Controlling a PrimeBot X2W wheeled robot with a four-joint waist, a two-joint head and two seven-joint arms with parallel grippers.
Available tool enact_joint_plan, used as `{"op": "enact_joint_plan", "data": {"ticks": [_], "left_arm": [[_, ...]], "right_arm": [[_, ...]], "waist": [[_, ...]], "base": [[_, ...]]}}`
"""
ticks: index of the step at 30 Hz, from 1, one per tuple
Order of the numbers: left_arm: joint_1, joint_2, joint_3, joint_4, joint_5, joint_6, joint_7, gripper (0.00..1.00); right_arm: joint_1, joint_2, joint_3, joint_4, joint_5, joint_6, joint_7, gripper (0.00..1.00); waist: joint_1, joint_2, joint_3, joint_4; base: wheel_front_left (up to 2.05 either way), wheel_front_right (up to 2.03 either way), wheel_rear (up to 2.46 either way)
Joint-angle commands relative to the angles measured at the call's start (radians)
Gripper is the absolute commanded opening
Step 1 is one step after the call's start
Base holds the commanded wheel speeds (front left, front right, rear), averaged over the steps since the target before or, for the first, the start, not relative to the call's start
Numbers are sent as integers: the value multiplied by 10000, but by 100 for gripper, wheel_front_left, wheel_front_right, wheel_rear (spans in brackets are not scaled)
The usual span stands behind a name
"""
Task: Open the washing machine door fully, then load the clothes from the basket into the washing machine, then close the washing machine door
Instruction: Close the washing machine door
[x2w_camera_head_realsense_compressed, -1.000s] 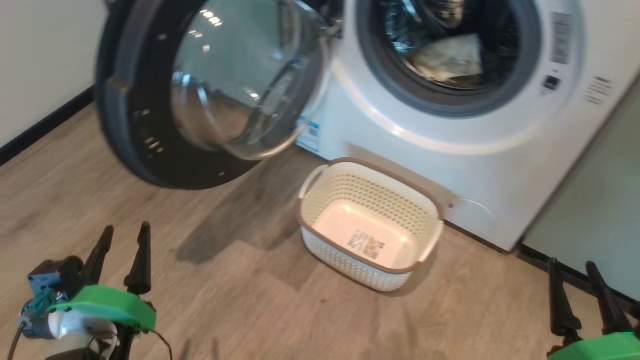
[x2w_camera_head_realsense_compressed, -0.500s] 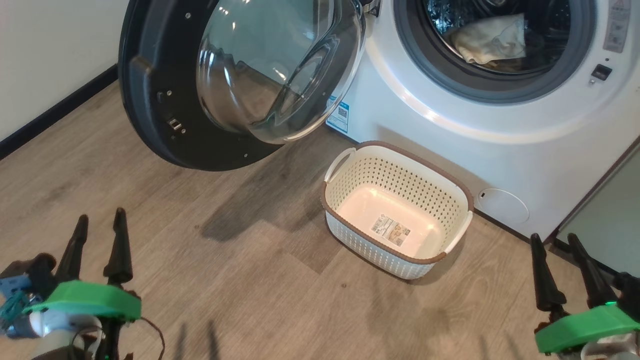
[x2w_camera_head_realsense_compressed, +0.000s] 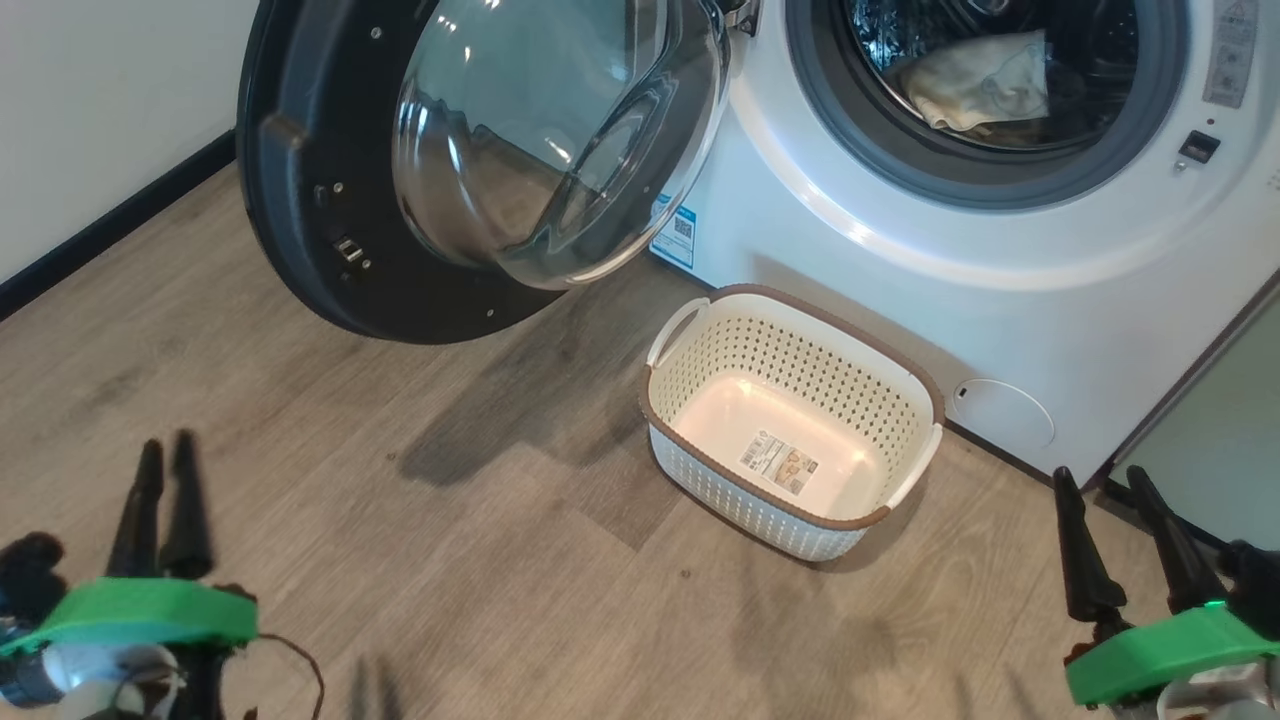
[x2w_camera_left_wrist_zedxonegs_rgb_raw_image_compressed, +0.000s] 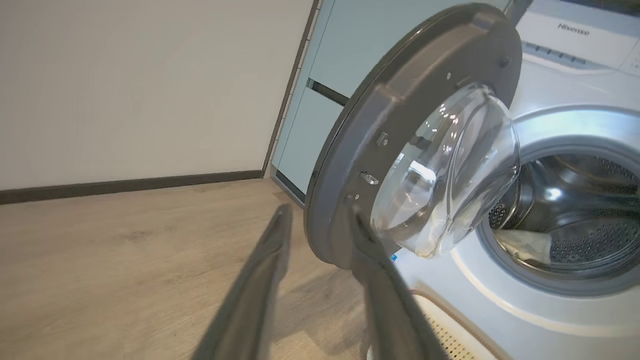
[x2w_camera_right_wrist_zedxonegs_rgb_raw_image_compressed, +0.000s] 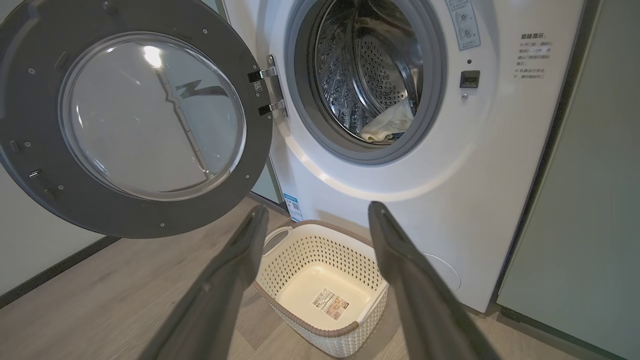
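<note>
Head view: the washing machine door (x2w_camera_head_realsense_compressed: 300, 200) hangs swung wide at the left of the washing machine (x2w_camera_head_realsense_compressed: 880, 280), glass bowl facing you. A cream garment (x2w_camera_head_realsense_compressed: 975, 80) lies in the drum. The basket (x2w_camera_head_realsense_compressed: 800, 350) sits on the wood floor (x2w_camera_head_realsense_compressed: 450, 560) just in front of the machine, its bare bottom showing a label sticker. Your left gripper (x2w_camera_head_realsense_compressed: 167, 445) is low left over the floor, fingers close with a slim gap. Your right gripper (x2w_camera_head_realsense_compressed: 1098, 480) is low right, fingers spread.

Left wrist view: left gripper (x2w_camera_left_wrist_zedxonegs_rgb_raw_image_compressed: 320, 215) fingers stand apart, nothing between them. The washing machine door (x2w_camera_left_wrist_zedxonegs_rgb_raw_image_compressed: 350, 150) rim lies beyond the tips.

Right wrist view: right gripper (x2w_camera_right_wrist_zedxonegs_rgb_raw_image_compressed: 317, 207) fingers are wide apart, the basket (x2w_camera_right_wrist_zedxonegs_rgb_raw_image_compressed: 300, 260) beyond them. The cream garment (x2w_camera_right_wrist_zedxonegs_rgb_raw_image_compressed: 387, 125) rests at the drum's bottom.
</note>
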Motion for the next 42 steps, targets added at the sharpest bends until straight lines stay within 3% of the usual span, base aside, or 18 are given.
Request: {"op": "enact_joint_plan", "data": {"ticks": [1, 10, 16, 20, 27, 32, 42], "left_arm": [[-465, 211, 476, -304, -374, -10, -92, 0], [-1486, 1182, 551, 837, -3648, -10, -13, 0], [-3155, 2328, 800, 2521, -6341, -10, 1091, 0], [-4262, 2848, 1133, 3657, -7438, -10, 1844, 0], [-5782, 3879, 1654, 5641, -8408, 51, 2888, 0], [-6694, 4562, 1474, 6704, -8517, 171, 3745, 0], [-8398, 5270, 1118, 8271, -8557, 480, 4745, 0]], "right_arm": [[-377, -289, 115, -269, 94, 2, -67, 100], [-23, -216, -113, -354, 37, 2, -67, 100], [472, -136, -509, -501, -57, 2, -67, 100], [782, -89, -685, -590, -109, 2, -67, 100], [907, -120, -624, -652, -149, 2, -67, 100], [990, -174, -584, -669, -156, 2, -67, 100], [921, -471, -470, -738, -165, 2, -67, 100]], "waist": [[0, 0, -25, -11], [0, 0, -239, -119], [0, 0, -486, -273], [0, 0, -632, -438], [0, 0, -637, -1074], [0, 0, -618, -1428], [0, 0, -290, -2009]], "base": [[0, 0, 0], [0, 0, 0], [0, 0, 0], [0, 0, 0], [0, 0, 0], [0, 0, 0], [0, 0, 0]]}}
